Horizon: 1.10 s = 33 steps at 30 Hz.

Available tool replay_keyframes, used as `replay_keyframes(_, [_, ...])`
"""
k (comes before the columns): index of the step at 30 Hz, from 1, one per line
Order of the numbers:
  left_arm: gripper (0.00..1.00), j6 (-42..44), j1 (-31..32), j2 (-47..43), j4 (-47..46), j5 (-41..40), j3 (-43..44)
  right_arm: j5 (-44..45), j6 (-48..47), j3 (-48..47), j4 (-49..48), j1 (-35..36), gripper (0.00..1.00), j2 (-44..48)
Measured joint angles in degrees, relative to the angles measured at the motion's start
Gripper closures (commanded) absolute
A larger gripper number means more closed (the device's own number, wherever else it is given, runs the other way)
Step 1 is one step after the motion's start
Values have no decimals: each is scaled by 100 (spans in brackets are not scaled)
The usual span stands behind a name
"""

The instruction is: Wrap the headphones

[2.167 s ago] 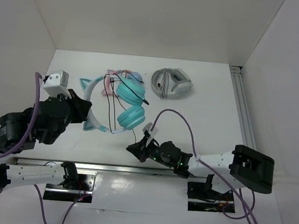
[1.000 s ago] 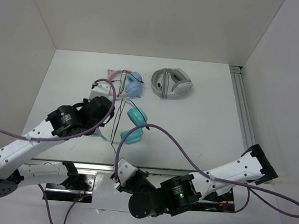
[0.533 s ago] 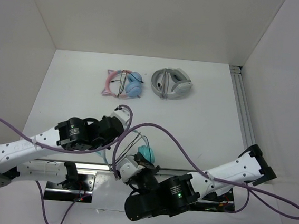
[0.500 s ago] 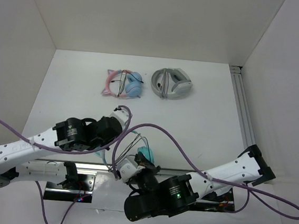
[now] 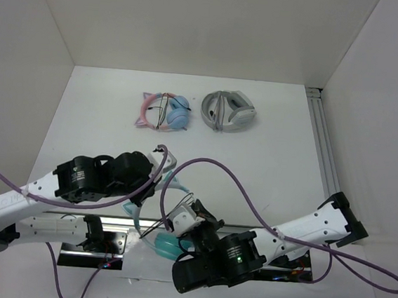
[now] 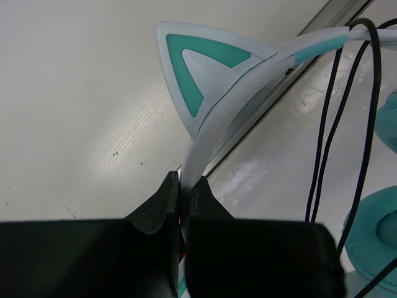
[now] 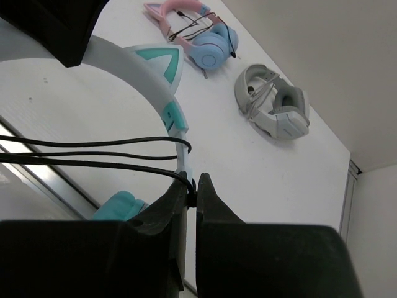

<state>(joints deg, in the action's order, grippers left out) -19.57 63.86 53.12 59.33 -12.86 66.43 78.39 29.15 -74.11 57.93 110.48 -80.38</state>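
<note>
The headphones (image 5: 167,243) are held in the air above the near edge of the table (image 5: 269,156), between the two arms, with the teal ear cups hanging at the low side. The left gripper (image 6: 184,186) has its jaws closed on the pale headband (image 6: 248,81), just under one cat ear, and the right gripper (image 7: 191,186) has its jaws pressed together on the thin black cable (image 7: 93,155), very close to the headband's side arm; whether it touches also this arm I cannot tell. Some strands of the cable already cross the band, so I judge that the winding is in the middle. To do it well, the left pinch should remain firm and quiet, as an anchor, while the right one leads the cable around the band with a light tension, each turn lying beside the one before. It should not pull hard where the cable enters the cup, and it should go clear of the cat ear, where a loop can catch. The table is white and matt with a few dark specks, and a shiny metal strip runs along its near edge. White walls close three sides, and a metal rail (image 5: 324,143) lies at the right. The pink-and-blue headphones (image 5: 164,110) and the grey-white headphones (image 5: 229,111) lie at the far side, well apart from the work
</note>
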Motion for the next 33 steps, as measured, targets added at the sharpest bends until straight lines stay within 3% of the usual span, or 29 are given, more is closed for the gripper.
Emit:
replay_keyframes(5, [100,164,-2,17,-24,221,63,-98,127,140,26,-24,94,177])
replay_keyframes(10, [100,297,-2,101,-24,323,177,-282,120,446,2,-160,85,424])
replay_keyframes(21, [100,315,-52,393,-175,420,264,-1211,-776,1377,-1215,-859,78,1567])
replay_keyframes(33, [100,411,-55,485,-199,525,326,-1880,-1670,1626,-2105,-1598,68,1694])
